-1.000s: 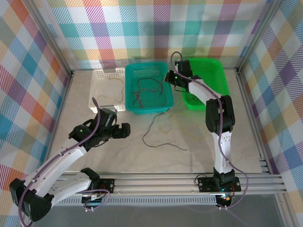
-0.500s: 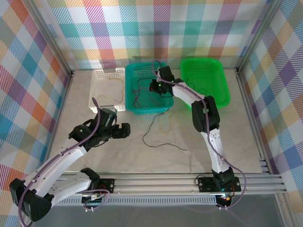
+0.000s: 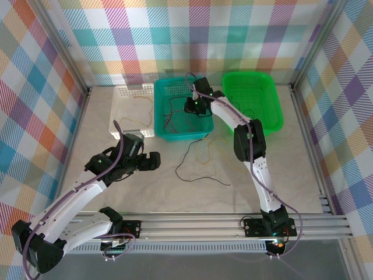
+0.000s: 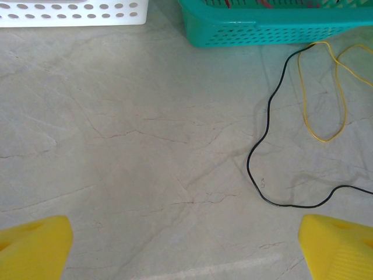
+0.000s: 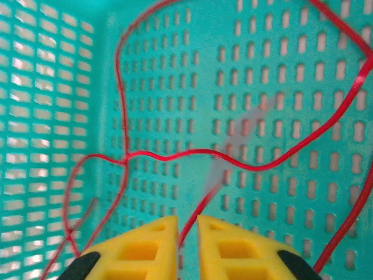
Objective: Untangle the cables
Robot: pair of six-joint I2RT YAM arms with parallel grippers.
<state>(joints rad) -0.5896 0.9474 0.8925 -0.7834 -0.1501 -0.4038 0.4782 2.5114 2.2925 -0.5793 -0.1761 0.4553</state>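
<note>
My right gripper (image 3: 192,107) hangs inside the teal basket (image 3: 160,87). In the right wrist view its yellow fingers (image 5: 145,248) stand almost together, right gripper (image 5: 187,224) starting to open, and a red cable strand (image 5: 201,210) runs up from between them. More red cable (image 5: 175,155) loops over the basket floor. Thin dark and red cables (image 3: 173,116) lie in the basket. On the table, a black cable (image 4: 256,151) and a yellow cable (image 4: 326,99) lie in front of the basket. My left gripper (image 3: 152,161) is open over bare table, left of the black cable (image 3: 187,156).
A white basket (image 3: 119,111) with a thin yellow-orange wire (image 3: 141,99) stands left of the teal one. A green basket (image 3: 274,96) stands on the right. The teal basket's front wall (image 4: 274,29) and the white basket's wall (image 4: 70,14) edge the left wrist view.
The right arm swung left from the edge of the green basket into the teal basket and is still moving. The left arm has not moved.
</note>
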